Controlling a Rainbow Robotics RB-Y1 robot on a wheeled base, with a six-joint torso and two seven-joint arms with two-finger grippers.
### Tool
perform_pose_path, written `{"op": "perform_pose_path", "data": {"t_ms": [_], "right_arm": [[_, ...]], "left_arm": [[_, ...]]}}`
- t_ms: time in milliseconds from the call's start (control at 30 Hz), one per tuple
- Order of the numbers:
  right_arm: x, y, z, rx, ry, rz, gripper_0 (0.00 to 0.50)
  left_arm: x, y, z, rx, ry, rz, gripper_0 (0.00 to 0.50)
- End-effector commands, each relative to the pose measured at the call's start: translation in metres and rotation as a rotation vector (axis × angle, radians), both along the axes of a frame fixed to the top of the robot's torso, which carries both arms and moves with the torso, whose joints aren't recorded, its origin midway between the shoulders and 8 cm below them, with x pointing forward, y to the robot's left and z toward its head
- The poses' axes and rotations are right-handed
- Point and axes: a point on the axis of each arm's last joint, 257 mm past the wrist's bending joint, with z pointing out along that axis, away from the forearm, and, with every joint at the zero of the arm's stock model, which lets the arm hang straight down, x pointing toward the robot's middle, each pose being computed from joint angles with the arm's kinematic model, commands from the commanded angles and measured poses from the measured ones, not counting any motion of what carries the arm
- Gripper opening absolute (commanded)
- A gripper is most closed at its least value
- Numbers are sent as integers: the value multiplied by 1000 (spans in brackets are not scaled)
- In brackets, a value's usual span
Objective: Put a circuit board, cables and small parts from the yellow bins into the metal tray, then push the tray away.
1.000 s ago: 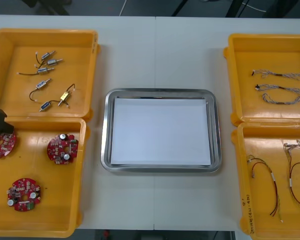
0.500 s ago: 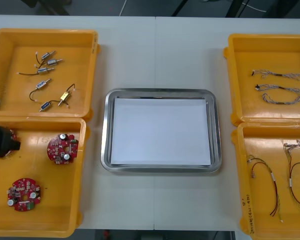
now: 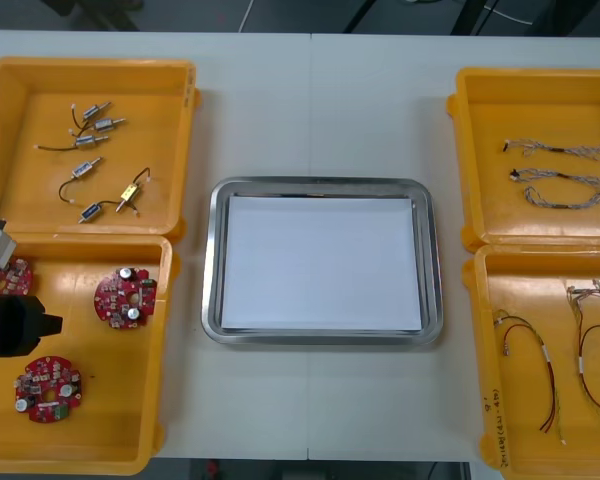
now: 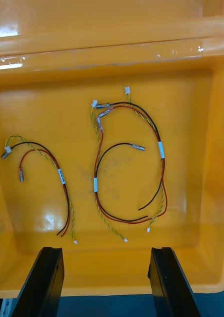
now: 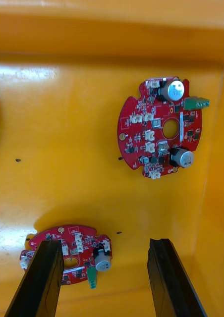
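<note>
Wide open, my left pincer [image 5: 104,247] hangs low over the yellow bin [image 5: 57,148] that holds the round red boards. One circuit board [image 5: 80,247] lies right under me, but not in the middle. It sits toward one finger [image 5: 40,277], which hides part of it, and it stops short of the other finger. I think I need to slide that way a little before I go down and pinch it. It is round, so it has no long side to line up with. A second board [image 5: 161,129] lies farther out, past my fingertips. The metal tray [image 3: 212,262] sits well off to my side. My right pincer [image 4: 106,252], open too, hangs over the red and yellow cables [image 4: 127,163], much too far away to help.
</note>
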Motion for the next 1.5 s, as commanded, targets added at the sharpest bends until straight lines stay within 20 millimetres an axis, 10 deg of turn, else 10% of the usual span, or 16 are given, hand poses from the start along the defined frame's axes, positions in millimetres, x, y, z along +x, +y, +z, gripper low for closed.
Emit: {"op": "perform_pose_path", "data": {"t_ms": [33, 1500], "right_arm": [[-11, 4, -20, -10, 1, 1, 500], [-9, 18, -134, -12, 21, 34, 500]], "left_arm": [[-18, -4, -13, -32, 24, 57, 500], [-52, -11, -77, 26, 37, 34, 500]]}}
